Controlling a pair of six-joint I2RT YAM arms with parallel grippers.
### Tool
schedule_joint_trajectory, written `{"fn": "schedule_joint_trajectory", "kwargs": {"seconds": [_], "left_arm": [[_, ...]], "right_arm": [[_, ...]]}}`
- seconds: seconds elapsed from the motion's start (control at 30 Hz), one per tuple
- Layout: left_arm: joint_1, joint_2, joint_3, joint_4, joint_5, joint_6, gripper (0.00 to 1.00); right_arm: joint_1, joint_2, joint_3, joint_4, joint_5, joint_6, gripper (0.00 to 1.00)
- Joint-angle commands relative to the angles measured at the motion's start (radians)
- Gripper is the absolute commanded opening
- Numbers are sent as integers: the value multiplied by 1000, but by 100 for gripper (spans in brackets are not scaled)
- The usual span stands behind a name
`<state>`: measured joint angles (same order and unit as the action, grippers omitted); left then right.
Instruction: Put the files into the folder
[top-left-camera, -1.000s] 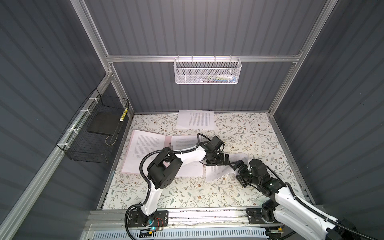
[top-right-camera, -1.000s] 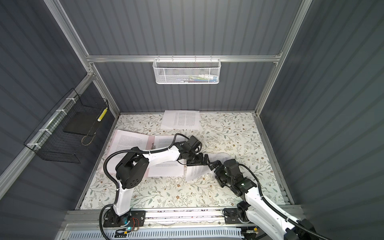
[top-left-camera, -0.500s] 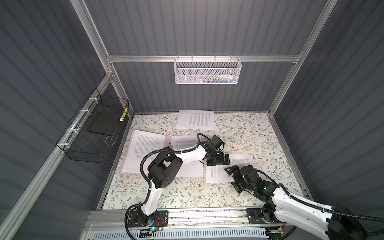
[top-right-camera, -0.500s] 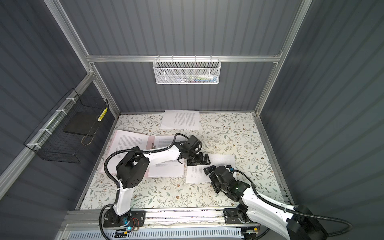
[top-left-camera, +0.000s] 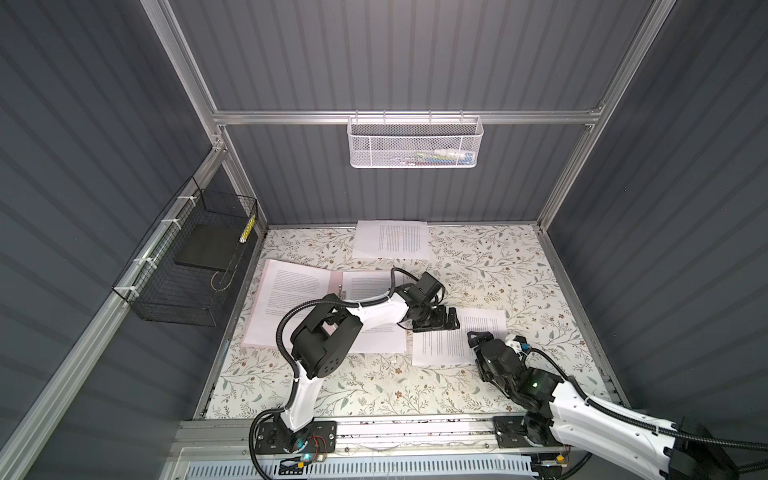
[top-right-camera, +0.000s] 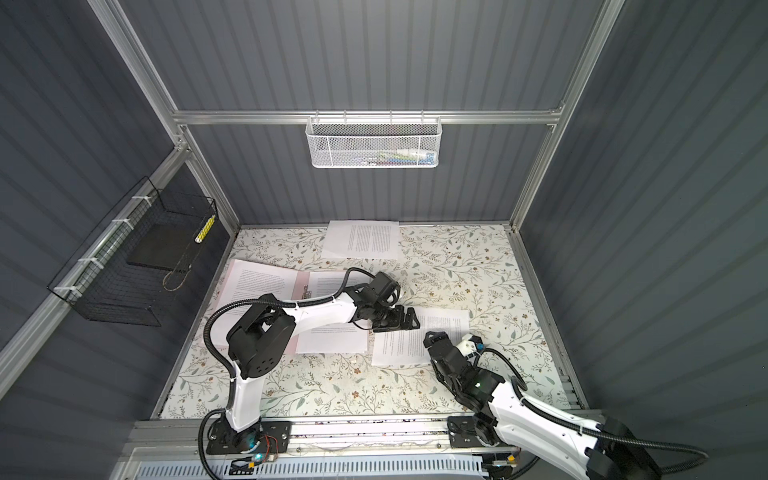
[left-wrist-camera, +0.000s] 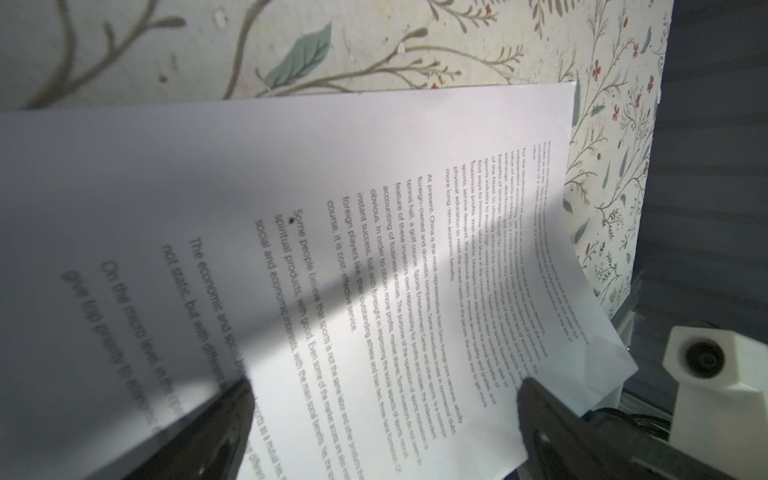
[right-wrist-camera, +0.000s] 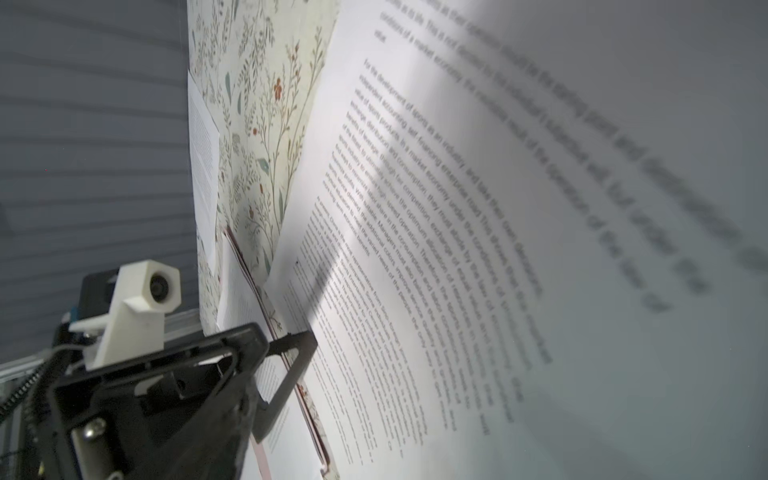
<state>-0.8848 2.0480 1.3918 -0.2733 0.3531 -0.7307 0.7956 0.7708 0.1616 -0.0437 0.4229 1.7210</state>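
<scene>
Both top views: bright, even overhead light on the floral table (top-left-camera: 519, 270); grey wall panels (top-left-camera: 83, 124) much darker; arm shadows soft and short; no glare; focus sharp throughout; wide-angle bend shows in the frame rails (top-right-camera: 137, 66) near the edges. Left wrist view: sheet (left-wrist-camera: 374, 187) crossed by a diagonal bright band with grey shade on either side; distant print legible; nearest lines large and soft; slight haze overall. Right wrist view: same sheet (right-wrist-camera: 415, 208) half in shade; light streak across the middle; closest text badly defocused; mid-distance print readable; grey wall dull, low contrast.
</scene>
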Motion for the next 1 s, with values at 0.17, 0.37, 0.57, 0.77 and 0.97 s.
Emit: {"fn": "schedule_joint_trajectory", "kwargs": {"seconds": [0.17,0.37,0.57,0.77,0.97], "left_arm": [[2,60,-44,-99,31,-65,99],[2,66,-45,-84,43,-97,100],[3,55,-44,-85,48,-92,100],[4,27,116,-164,93,-13,100],[7,-172,290,-262,14,114,100]], "right_arm": [[65,86,-12,49,112,113,58],[141,169,16,45,181,247,44],[165,206,19,54,192,287,19],[161,115,90,-93,230,129,0],[100,-56,316,-337,225,-360,0]]}}
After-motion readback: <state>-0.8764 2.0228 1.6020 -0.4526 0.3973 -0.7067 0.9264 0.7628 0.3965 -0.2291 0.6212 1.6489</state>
